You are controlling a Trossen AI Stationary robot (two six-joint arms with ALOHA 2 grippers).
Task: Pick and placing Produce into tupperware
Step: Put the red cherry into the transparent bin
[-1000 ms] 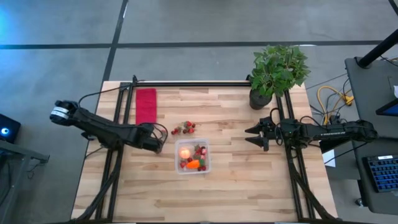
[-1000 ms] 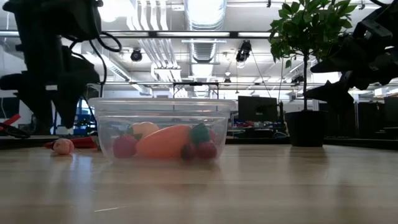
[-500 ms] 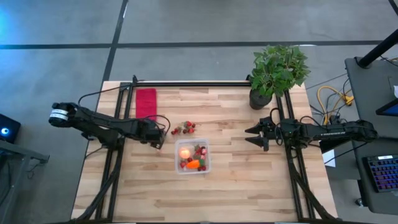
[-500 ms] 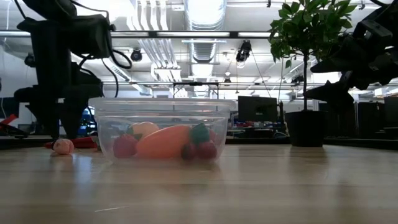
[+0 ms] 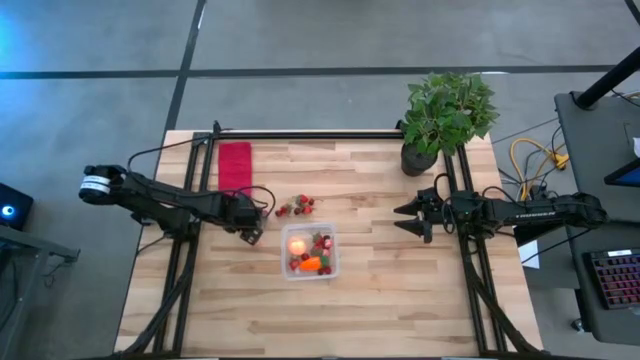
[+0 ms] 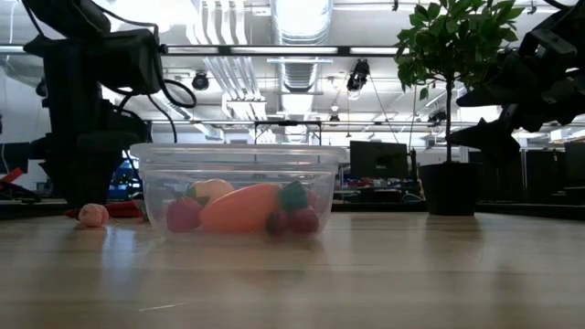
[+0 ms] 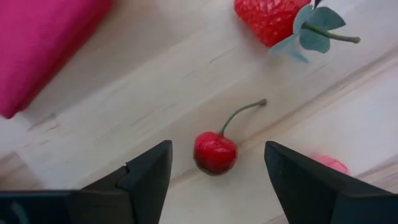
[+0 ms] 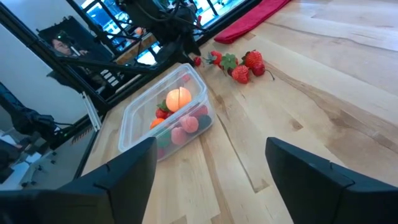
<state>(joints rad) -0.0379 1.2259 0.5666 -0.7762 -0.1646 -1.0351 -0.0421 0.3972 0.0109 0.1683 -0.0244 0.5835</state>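
One small glossy red cherry point(image 7: 214, 152) lies on the pale wooden table point(image 5: 400, 290) between the left hand's point(image 7: 214, 171) wide-spread fingers, beside the clear squarish plastic tupperware point(image 5: 309, 252). Right hand point(image 5: 411, 218) waits open, well apart. Closing off-centre would probably roll the cherry away.

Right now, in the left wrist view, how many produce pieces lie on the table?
3. A cherry lies between the fingertips of the left gripper, a strawberry beyond it, and a pink piece half hidden behind one finger. Others may lie outside this view.
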